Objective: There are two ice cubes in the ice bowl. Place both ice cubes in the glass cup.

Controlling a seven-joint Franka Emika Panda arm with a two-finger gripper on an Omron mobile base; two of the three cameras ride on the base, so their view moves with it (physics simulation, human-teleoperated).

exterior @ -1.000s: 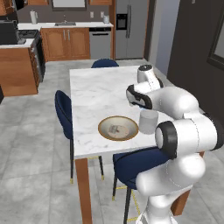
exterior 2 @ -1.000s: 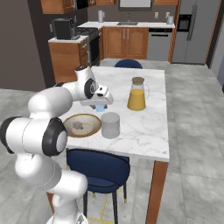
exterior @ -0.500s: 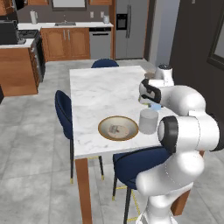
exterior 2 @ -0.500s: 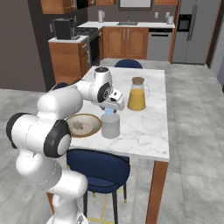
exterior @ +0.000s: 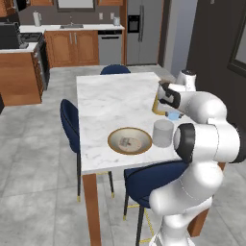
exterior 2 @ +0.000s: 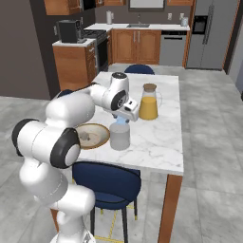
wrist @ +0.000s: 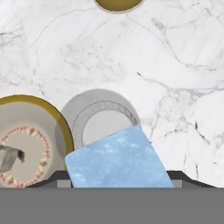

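My gripper (exterior 2: pixel 123 121) hangs just above the glass cup (exterior 2: pixel 119 136), shut on the pale blue ice cube (wrist: pixel 117 162). In the hand view that cube covers the near part of the cup's round mouth (wrist: pixel 101 121) directly below. The glass cup (exterior: pixel 163 133) stands to the right of the ice bowl (exterior: pixel 129 141), nearly touching its tan-gold rim. The greyish-white ice cube (wrist: pixel 8 157) lies inside the ice bowl (wrist: pixel 61 127); it also shows as a small pale chunk (exterior: pixel 126 141) in the bowl's middle. The blue cube (exterior: pixel 172 116) peeks out under my hand in the left base view.
An orange-filled bottle (exterior 2: pixel 148 101) with a brown lid stands just beyond the cup on the white marble table (exterior 2: pixel 156 137). Blue chairs (exterior: pixel 69 126) are tucked in on the left, far and near sides. Kitchen cabinets (exterior: pixel 86 46) line the back wall.
My gripper has carried the pale blue ice cube from above the bowl's side over to the cup and now holds it right above the cup's mouth.
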